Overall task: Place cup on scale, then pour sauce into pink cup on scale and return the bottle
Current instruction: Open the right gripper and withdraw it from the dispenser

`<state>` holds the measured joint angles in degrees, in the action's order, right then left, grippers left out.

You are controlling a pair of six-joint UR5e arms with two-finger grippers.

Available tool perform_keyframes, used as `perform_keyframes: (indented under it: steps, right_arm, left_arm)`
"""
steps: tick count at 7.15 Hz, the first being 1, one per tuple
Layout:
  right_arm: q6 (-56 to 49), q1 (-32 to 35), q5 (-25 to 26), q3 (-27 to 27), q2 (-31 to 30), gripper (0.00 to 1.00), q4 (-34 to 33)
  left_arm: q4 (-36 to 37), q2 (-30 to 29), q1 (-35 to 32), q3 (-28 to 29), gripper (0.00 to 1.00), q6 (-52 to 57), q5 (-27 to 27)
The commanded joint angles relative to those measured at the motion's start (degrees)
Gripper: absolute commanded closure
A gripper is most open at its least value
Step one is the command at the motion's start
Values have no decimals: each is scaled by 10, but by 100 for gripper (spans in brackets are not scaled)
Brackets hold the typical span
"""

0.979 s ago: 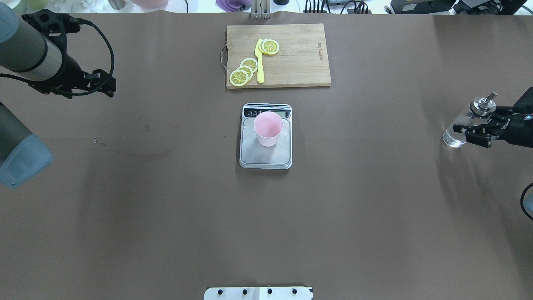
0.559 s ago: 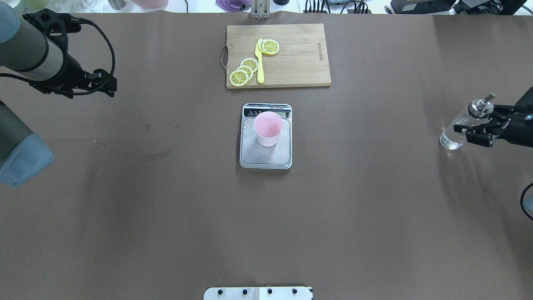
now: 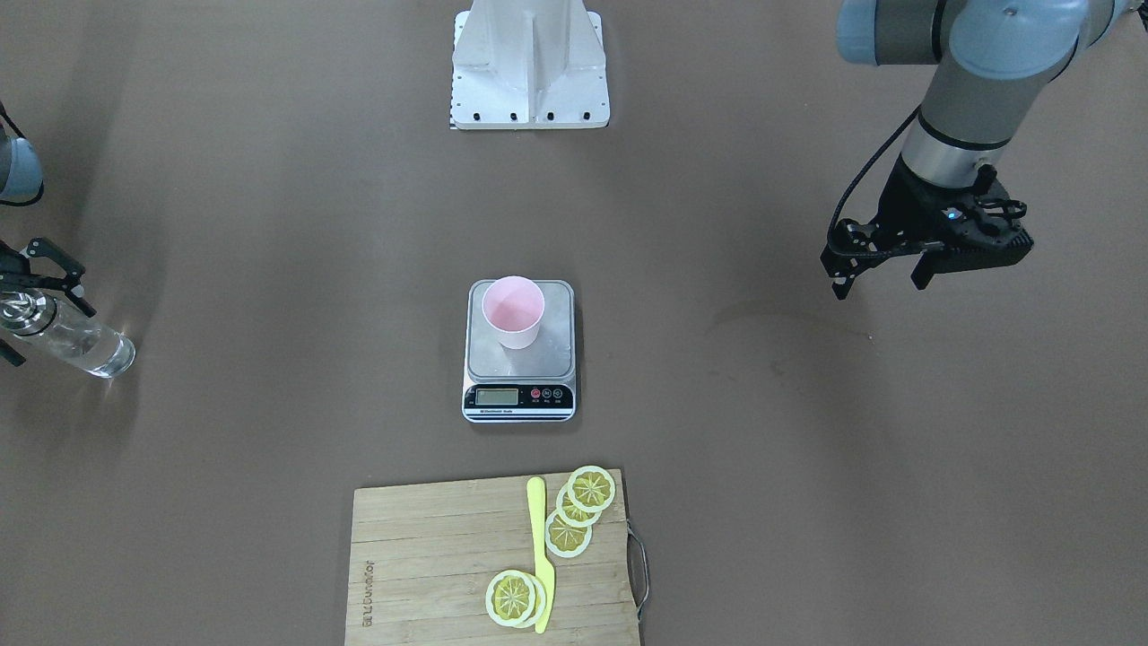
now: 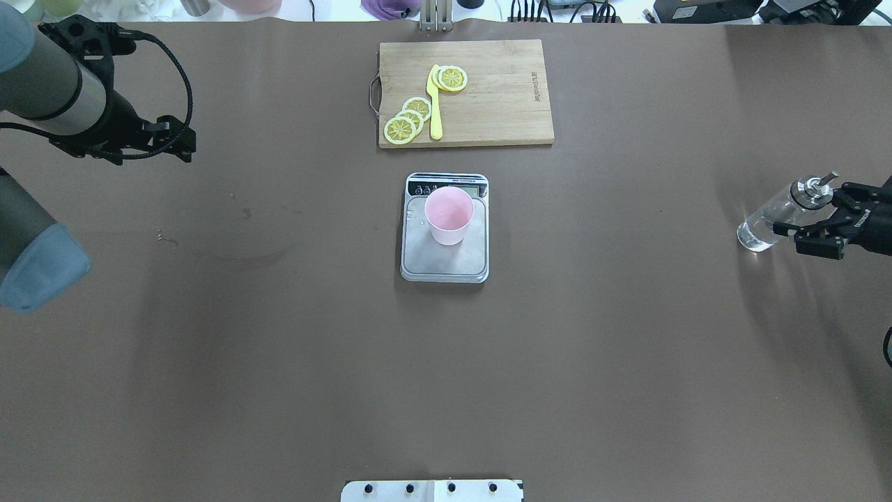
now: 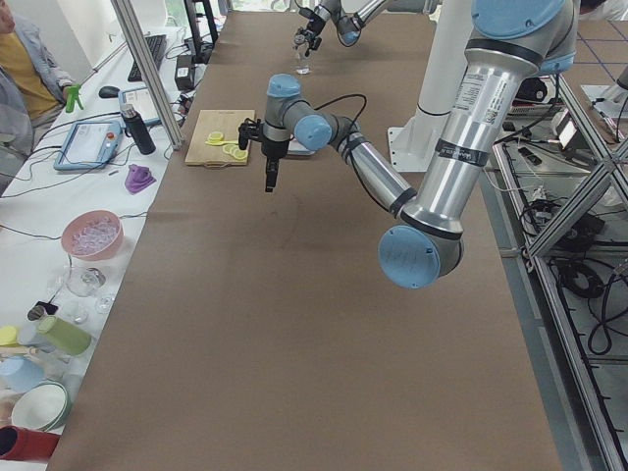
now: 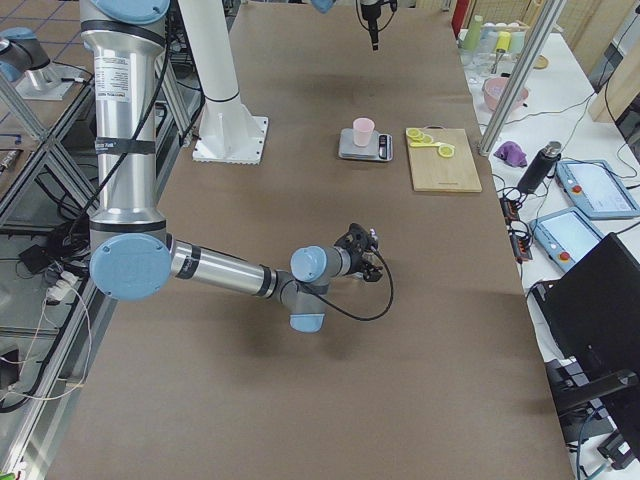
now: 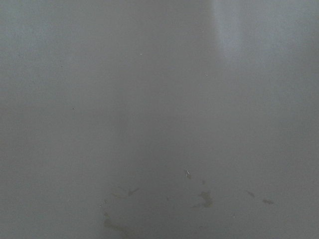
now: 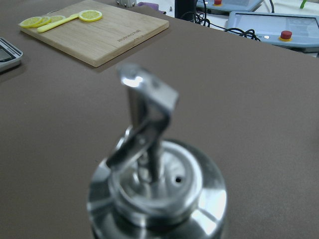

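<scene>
The pink cup (image 4: 449, 215) (image 3: 513, 310) stands upright on the steel platform of the scale (image 4: 444, 266) (image 3: 520, 363) at mid-table. The clear bottle (image 4: 770, 223) (image 3: 72, 341) with its silver pourer cap (image 8: 154, 184) stands on the table at the far right, clear sauce showing inside. My right gripper (image 4: 821, 217) (image 3: 20, 309) is open, its fingers spread on either side of the bottle's upper part without gripping it. My left gripper (image 4: 182, 143) (image 3: 881, 276) hangs open and empty above the table's left side. I cannot see any liquid inside the cup.
A wooden cutting board (image 4: 502, 97) (image 3: 430, 556) with lemon slices (image 4: 408, 120) and a yellow knife (image 4: 435, 104) lies beyond the scale. The robot's base plate (image 4: 432, 490) is at the near edge. Faint stains (image 4: 237, 251) mark the brown table on the left.
The right gripper has opened off the bottle and drawn back a little to the right. The bottle now stands free. The left arm has barely moved.
</scene>
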<state>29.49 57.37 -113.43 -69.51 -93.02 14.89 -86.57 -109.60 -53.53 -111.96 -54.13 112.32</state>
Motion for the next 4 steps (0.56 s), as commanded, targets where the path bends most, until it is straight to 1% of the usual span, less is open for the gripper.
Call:
perform_keyframes:
  steps: [1,3,4]
  right_arm:
    - [-1,0,-3,-1,-43,0,52]
    - [-1,5,-47,2,-76,0,93]
    - [-1,13,-63,3,-80,0,99]
  left_arm:
    - [0,0,0,-1,3,0,0]
    - [0,0,0,-2,3,0,0]
    - [0,1,0,-3,3,0,0]
